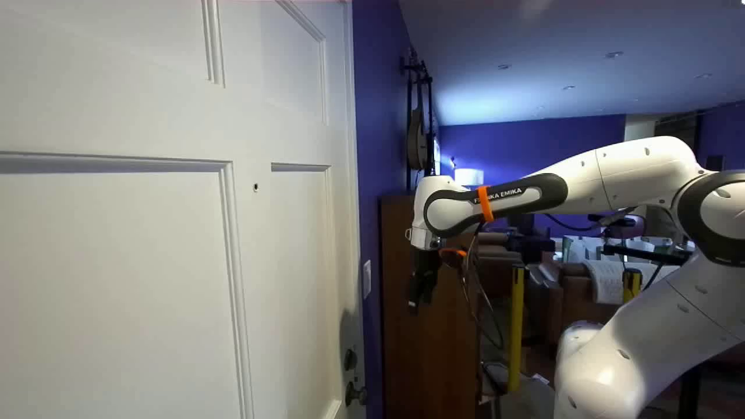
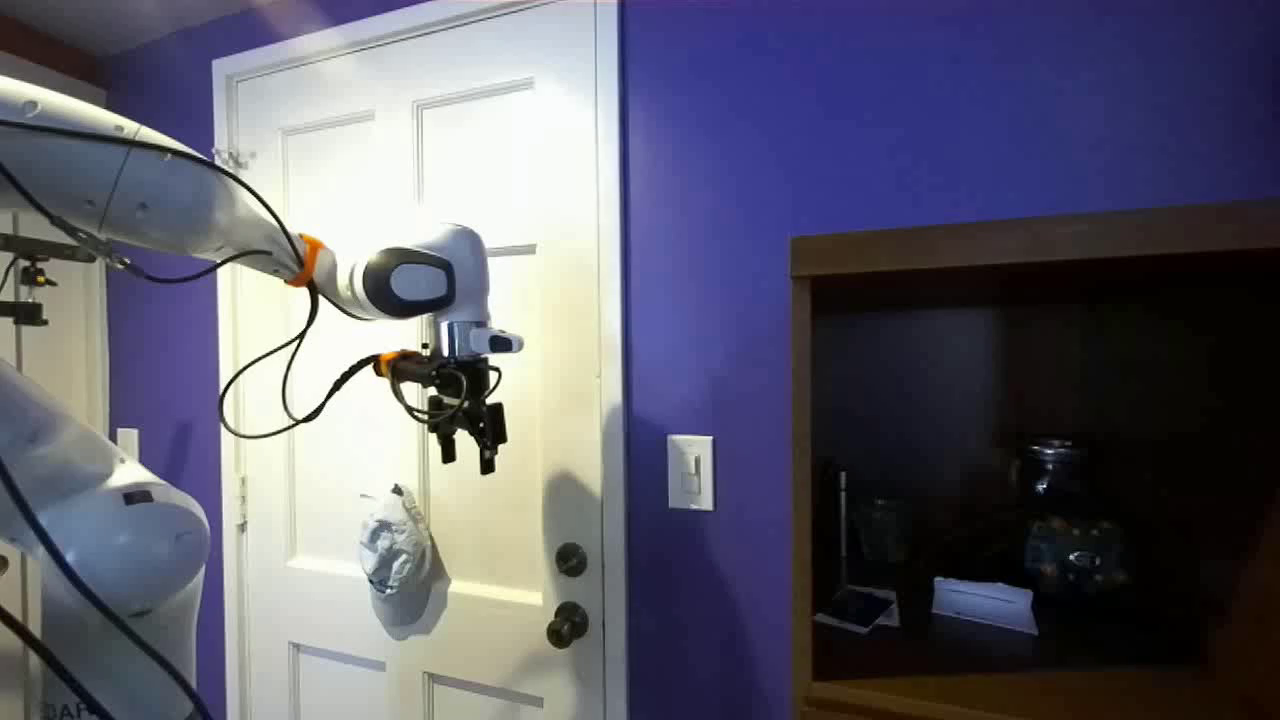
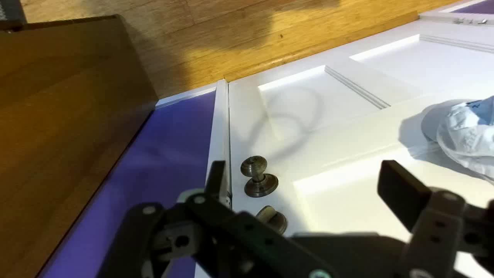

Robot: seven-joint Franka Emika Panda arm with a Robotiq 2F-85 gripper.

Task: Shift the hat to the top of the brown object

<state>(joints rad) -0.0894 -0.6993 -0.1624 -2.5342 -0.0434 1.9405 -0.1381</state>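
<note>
the hand (image 2: 468,462) hangs in front of the white door (image 1: 145,279), fingers spread, nothing between them. lower, off to one side, the hat (image 2: 395,550) hangs against the door's face; in the wrist view it lies at the right edge, partly cut off, and what holds it up i can't make out. i'd call this the approach, with the grasp not yet made. the next move calls for sinking and sliding across to the hat, closing on the soft cloth, then probably drawing it upward in case something hooks it. the loose cable (image 2: 350,385) at the wrist could snag on the way. the doorknob (image 3: 254,166) and lock turn (image 3: 274,221) jut from the door, so keep off them. past the light switch (image 2: 690,472) stands the brown cabinet (image 1: 430,349), its top above the hand's level: a good climb will be needed. a jar (image 2: 1075,555) and a white object (image 2: 985,603) sit inside, likely no bother. farthest, a lamp (image 1: 468,176) glows.
</note>
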